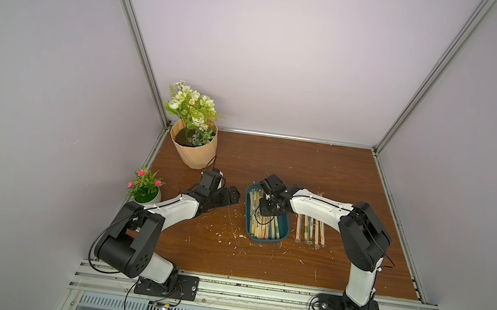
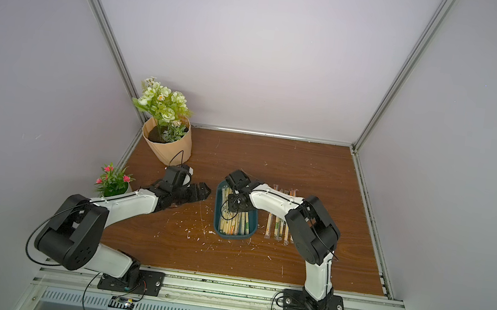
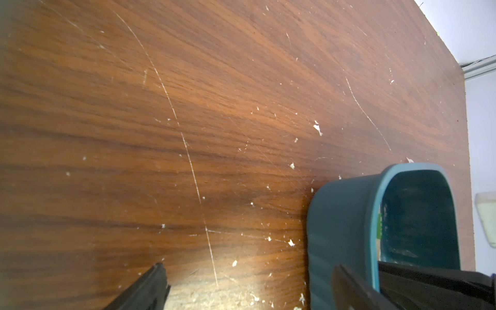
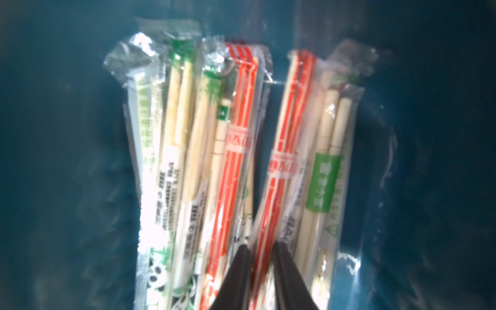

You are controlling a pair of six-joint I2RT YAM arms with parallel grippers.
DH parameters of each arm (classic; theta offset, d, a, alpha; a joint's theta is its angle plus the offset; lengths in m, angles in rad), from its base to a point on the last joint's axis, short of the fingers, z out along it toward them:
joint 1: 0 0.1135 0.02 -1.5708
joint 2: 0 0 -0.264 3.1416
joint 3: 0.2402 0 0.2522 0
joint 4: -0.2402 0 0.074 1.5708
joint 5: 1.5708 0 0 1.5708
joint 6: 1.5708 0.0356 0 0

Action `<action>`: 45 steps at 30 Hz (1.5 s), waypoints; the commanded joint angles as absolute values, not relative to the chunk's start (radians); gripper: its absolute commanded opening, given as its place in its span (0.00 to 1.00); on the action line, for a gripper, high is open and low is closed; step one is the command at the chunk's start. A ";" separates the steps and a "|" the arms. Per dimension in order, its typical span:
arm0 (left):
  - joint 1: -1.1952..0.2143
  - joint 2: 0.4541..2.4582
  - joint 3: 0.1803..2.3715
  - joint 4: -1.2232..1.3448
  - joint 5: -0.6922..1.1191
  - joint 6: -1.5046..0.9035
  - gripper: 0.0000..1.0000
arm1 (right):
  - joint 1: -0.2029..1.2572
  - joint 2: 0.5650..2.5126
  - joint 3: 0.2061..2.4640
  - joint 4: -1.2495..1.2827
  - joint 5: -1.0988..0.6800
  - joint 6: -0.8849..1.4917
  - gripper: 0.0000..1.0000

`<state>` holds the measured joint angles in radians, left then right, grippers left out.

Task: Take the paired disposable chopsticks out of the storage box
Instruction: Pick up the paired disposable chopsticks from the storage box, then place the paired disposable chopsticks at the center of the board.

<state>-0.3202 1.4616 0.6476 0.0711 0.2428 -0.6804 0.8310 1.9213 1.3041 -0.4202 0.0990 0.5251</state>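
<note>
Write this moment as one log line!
left gripper: open, beside box | right gripper: astride orange chopsticks in box

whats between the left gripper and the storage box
A narrow strip of bare white-flecked tabletop separates the left gripper from the storage box, shown in both top views.

My left arm (image 1: pixel 168 207) lies stretched low and forward, wrist slanted down, jaws spread wide. My right arm (image 1: pixel 315 205) reaches in from a raised elbow, wrist pitched down, jaws drawn narrow, pinching one sleeve of chopsticks (image 4: pixel 271 204) between the tips.
</note>
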 commanded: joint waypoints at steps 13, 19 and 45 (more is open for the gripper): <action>-0.309 1.471 0.660 0.063 0.255 -0.662 0.98 | 0.831 1.854 1.373 -0.503 0.117 0.527 0.06; -0.309 1.471 0.663 0.060 0.256 -0.661 0.98 | 0.806 1.804 1.375 -0.521 0.133 0.526 0.06; -0.308 1.422 0.651 0.046 0.267 -0.663 0.98 | 0.594 1.540 1.130 -0.453 0.198 0.495 0.05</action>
